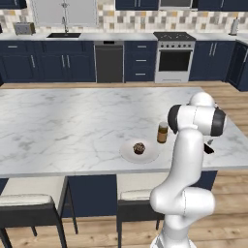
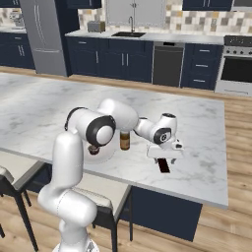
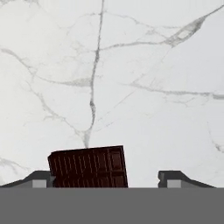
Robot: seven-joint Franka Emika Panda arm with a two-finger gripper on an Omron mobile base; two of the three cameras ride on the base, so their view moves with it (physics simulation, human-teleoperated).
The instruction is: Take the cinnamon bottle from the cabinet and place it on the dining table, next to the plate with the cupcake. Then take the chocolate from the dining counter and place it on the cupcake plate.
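Note:
The dark chocolate (image 3: pixel 87 166) lies flat on the white marble dining table (image 1: pixel 58 126), near its front right edge. My gripper (image 3: pixel 107 177) reaches down over it, open, jaws on either side. The left fingertip is right beside the block, and a wide gap remains at the right fingertip. From the right base view the gripper (image 2: pixel 165 156) hovers just above the chocolate (image 2: pixel 163 166). To its left stands the brown cinnamon bottle (image 1: pixel 162 132), upright beside the white plate (image 1: pixel 127 152) that carries the cupcake (image 1: pixel 139 148).
Two stools (image 1: pixel 26 201) (image 1: pixel 135 195) are tucked under the island's front edge. Navy base cabinets, a dishwasher (image 1: pixel 109 60) and a stove (image 1: pixel 174 58) line the back wall. The island's right edge (image 2: pixel 224 147) lies close to the hand.

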